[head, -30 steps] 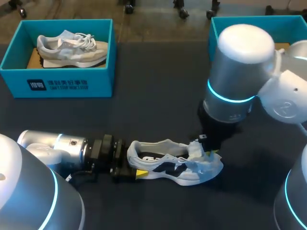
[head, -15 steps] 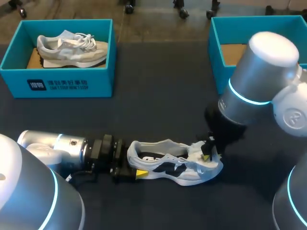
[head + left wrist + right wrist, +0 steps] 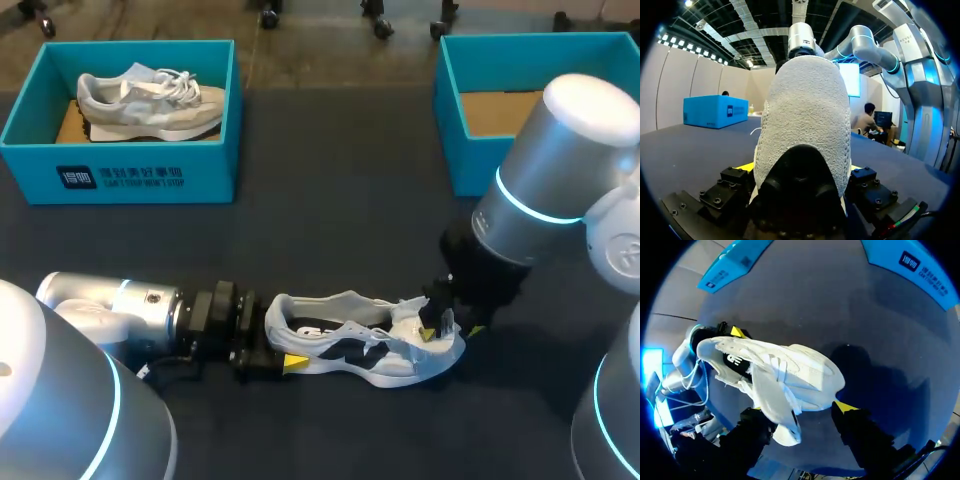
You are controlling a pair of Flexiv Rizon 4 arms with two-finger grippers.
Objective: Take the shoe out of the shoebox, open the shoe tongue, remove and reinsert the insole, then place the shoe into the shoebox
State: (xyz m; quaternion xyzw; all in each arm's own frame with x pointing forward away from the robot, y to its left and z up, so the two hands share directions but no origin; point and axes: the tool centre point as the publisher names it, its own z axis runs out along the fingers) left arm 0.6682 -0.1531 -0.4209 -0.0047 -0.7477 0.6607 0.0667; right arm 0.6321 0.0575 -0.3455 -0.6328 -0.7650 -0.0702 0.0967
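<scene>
The shoe [image 3: 360, 345], on the counter [image 3: 330, 230] at 6 o'clock, is clamped at the heel by the left gripper [image 3: 280, 345]. The right gripper [image 3: 450, 330] is spread wide at the toe. Should the tongue be tugged hard, the heel could be pulled free.

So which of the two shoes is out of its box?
The white shoe on the table, heel in the left gripper; the grey shoe lies boxed.

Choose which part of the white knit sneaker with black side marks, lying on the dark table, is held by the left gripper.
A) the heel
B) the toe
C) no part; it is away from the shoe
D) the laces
A: the left gripper is closed on the heel end of the white knit sneaker, and in the left wrist view the heel fills the space between its two fingers.
</scene>
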